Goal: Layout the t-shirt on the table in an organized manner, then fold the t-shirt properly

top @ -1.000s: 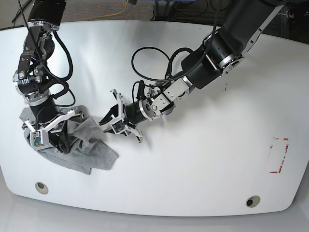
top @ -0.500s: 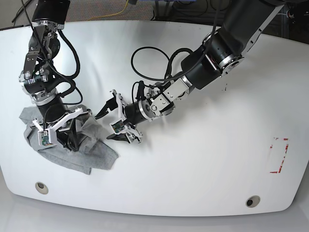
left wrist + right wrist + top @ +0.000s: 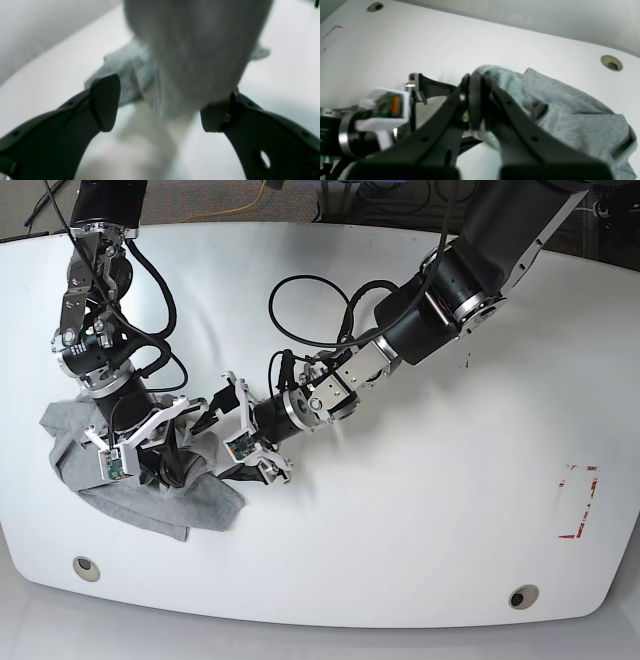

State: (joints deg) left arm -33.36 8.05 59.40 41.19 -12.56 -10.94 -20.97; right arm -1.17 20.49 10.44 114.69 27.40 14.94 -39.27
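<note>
Grey cotton, the t-shirt (image 3: 150,480) lay bunched in a heap on the table (image 3: 420,510), close to the round hole (image 3: 86,568) at the near edge. A raised fold of it was pinched in the right gripper (image 3: 476,100), whose jaws were closed on the cloth. The left gripper (image 3: 228,435) was held just beside the heap on the side away from that hole, jaws spread wide, with a blurred fold hanging straight ahead between its fingertips (image 3: 105,102), not yet clamped.
</note>
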